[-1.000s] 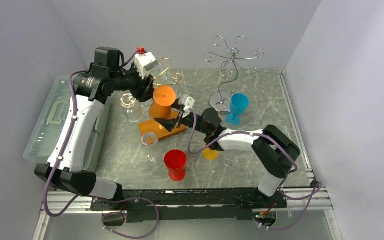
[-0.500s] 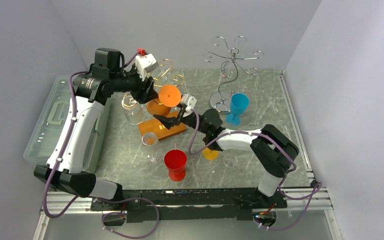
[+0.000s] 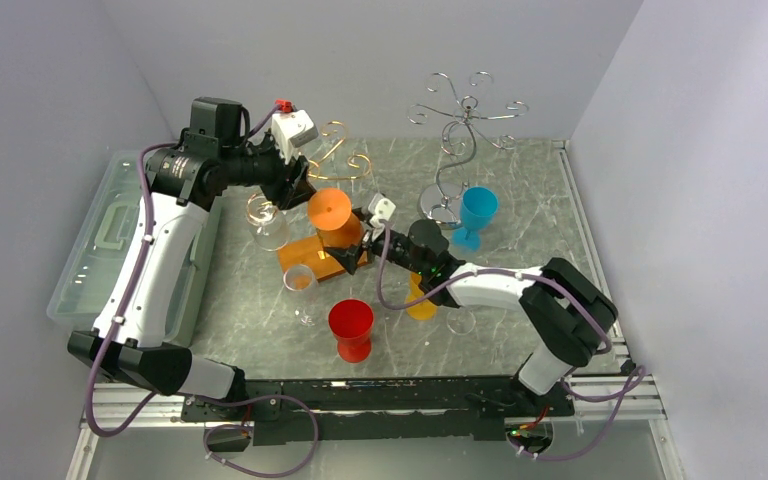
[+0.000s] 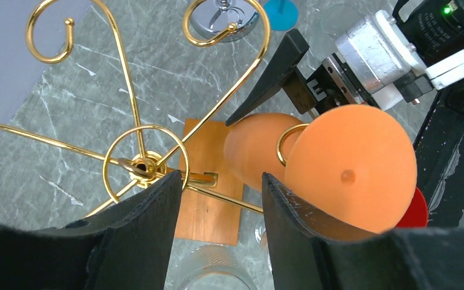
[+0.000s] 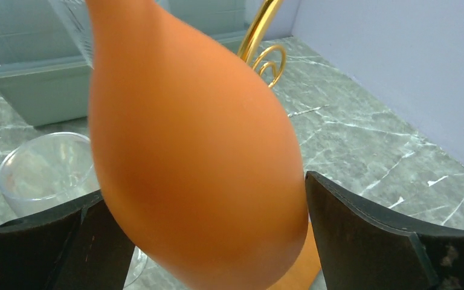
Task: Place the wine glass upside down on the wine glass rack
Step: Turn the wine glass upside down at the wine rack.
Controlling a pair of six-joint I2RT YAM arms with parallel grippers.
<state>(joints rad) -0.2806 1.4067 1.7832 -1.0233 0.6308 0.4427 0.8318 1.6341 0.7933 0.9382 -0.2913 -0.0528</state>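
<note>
**Orange wine glass (image 3: 330,215) hanging foot-up on the gold rack (image 4: 142,164)**

Its stem sat in one of the rack's loops, with the bowl hanging down over the wooden base (image 4: 211,217), off the counter (image 3: 520,200). The right claw (image 3: 345,248) was spread wide, one jaw on each side of the bowl, not clamping it. The left claw (image 4: 222,181) hovered half open above the rack's hub, gripping nothing.

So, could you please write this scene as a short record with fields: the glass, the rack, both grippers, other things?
glass: orange wine glass, upside down, foot on top
rack: gold rack; one hook curls round the glass's stem
left gripper: open, empty, over the gold rack
right gripper: open, one finger on each side of the glass's bowl
other things: red glass, blue glass, silver rack, all on the table
</note>
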